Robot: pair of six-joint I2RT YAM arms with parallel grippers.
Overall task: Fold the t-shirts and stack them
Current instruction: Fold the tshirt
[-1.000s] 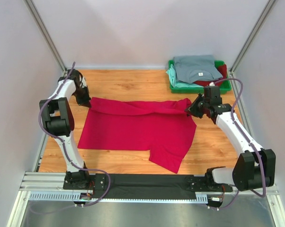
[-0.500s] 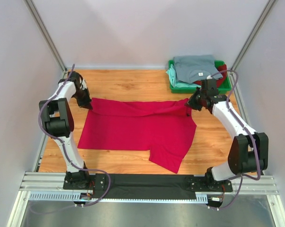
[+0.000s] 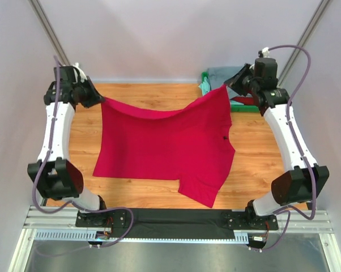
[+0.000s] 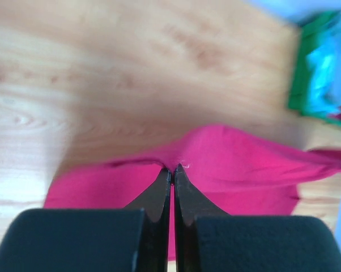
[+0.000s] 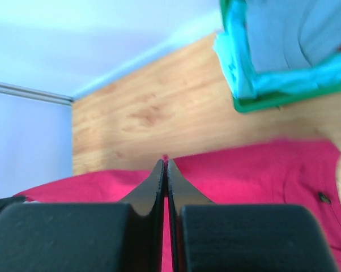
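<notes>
We see left gripper (image 3: 100, 101) clamped on far-left corner of crimson t-shirt (image 3: 165, 141); right gripper (image 3: 227, 87) clamped on far-right corner. Far edge raised, sagging between grippers; near part rests on worktop (image 3: 153, 93). We note other t-shirts (image 5: 284, 34) in green tray (image 5: 261, 102), far right.

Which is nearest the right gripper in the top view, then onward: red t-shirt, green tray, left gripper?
1. red t-shirt, pinched in the right gripper.
2. green tray, just beside it.
3. left gripper, across at the left.
</notes>
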